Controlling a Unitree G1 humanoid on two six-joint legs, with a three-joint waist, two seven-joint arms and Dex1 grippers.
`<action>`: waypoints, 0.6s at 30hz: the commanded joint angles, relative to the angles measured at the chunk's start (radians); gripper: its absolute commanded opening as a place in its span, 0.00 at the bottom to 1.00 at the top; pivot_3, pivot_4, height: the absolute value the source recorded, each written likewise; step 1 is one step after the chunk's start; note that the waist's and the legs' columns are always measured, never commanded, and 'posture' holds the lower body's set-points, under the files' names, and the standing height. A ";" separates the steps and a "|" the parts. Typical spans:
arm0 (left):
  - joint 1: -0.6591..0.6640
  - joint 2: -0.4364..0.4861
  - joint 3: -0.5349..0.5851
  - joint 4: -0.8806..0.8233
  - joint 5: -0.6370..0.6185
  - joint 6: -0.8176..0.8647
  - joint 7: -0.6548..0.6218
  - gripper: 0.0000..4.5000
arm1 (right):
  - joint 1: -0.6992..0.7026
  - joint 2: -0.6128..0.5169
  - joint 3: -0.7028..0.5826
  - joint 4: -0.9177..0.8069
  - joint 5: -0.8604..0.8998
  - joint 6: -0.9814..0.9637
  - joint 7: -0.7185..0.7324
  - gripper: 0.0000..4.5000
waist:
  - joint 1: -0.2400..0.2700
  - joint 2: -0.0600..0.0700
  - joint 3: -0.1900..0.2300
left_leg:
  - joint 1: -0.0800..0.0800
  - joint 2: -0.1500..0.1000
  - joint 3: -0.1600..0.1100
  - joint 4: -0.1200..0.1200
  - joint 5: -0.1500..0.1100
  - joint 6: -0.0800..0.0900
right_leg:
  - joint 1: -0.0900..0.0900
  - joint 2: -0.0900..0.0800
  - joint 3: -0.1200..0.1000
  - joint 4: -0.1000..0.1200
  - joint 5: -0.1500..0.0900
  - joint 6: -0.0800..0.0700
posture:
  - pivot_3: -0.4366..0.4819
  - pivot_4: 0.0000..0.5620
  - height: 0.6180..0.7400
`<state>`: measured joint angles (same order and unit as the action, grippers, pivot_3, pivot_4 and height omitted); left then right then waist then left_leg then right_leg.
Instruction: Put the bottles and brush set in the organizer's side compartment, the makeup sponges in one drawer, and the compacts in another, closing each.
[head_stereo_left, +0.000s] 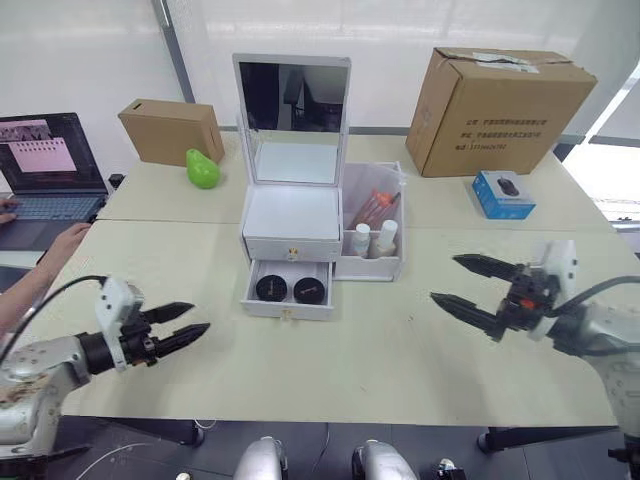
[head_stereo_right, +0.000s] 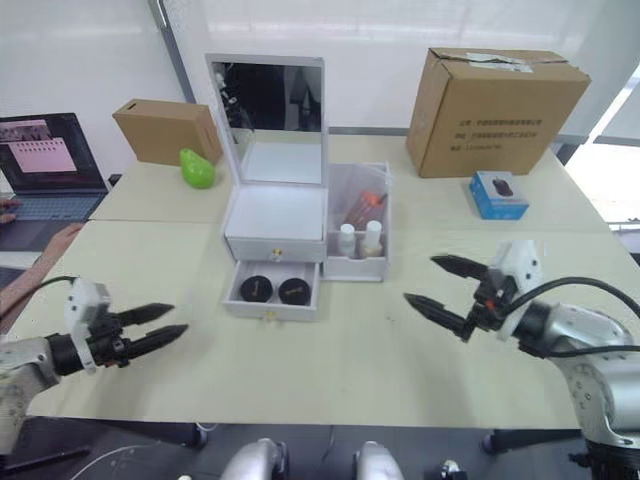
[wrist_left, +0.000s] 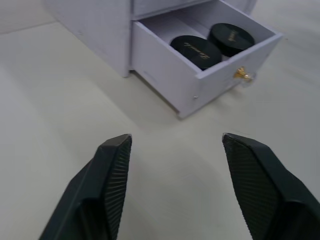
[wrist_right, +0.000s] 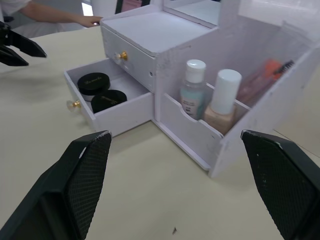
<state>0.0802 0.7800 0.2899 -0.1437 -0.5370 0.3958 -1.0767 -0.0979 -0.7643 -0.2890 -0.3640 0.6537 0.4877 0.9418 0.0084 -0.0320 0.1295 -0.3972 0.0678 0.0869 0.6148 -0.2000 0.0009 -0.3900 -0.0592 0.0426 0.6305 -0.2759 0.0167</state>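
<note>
while the lower drawer stands pulled out, two compacts lie side by side in it; the upper drawer is shut. both belong to the organizer, mirror lid upright, mid-surface. its side bin holds two bottles at the front and the brush set leaning behind them. left tool hovers low, well apart from the drawer, fingers apart and empty. right tool hovers right of the bin, fingers wide apart, empty. cardboard boxes, a green pear-shaped thing, a laptop and a person's hand sit around.
</note>
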 joint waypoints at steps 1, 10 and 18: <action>-0.045 -0.019 -0.090 -0.049 0.033 -0.028 -0.003 0.39 | -0.054 0.012 0.043 -0.043 0.028 0.006 0.005 1.00 | 0.002 0.000 0.000 | 0.000 0.000 0.000 0.000 0.000 0.000 | 0.000 0.000 0.000 0.000 0.000 0.000 | 0.48 0.27 1.00; -0.186 -0.108 -0.263 -0.015 0.126 -0.075 0.038 0.00 | -0.133 0.021 0.100 -0.080 0.036 0.024 0.003 1.00 | 0.002 0.000 0.000 | -0.001 0.000 -0.001 0.001 0.000 0.000 | 0.000 0.002 0.000 0.000 0.000 0.000 | 0.48 0.27 1.00; -0.355 -0.206 -0.359 0.168 0.304 -0.186 0.164 0.00 | -0.132 0.019 0.104 -0.113 0.046 0.033 -0.015 1.00 | 0.003 0.000 0.000 | -0.002 -0.001 -0.003 0.003 0.000 0.000 | 0.001 0.003 0.000 0.001 0.000 0.001 | 0.48 0.27 1.00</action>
<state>-0.2434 0.5831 -0.0646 -0.0010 -0.2734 0.2568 -0.9495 -0.2217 -0.7392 -0.1706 -0.4407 0.6817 0.5184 0.9326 0.0116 -0.0320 0.1295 -0.3988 0.0669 0.0838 0.6177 -0.1997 0.0013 -0.3887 -0.0561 0.0429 0.6310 -0.2754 0.0179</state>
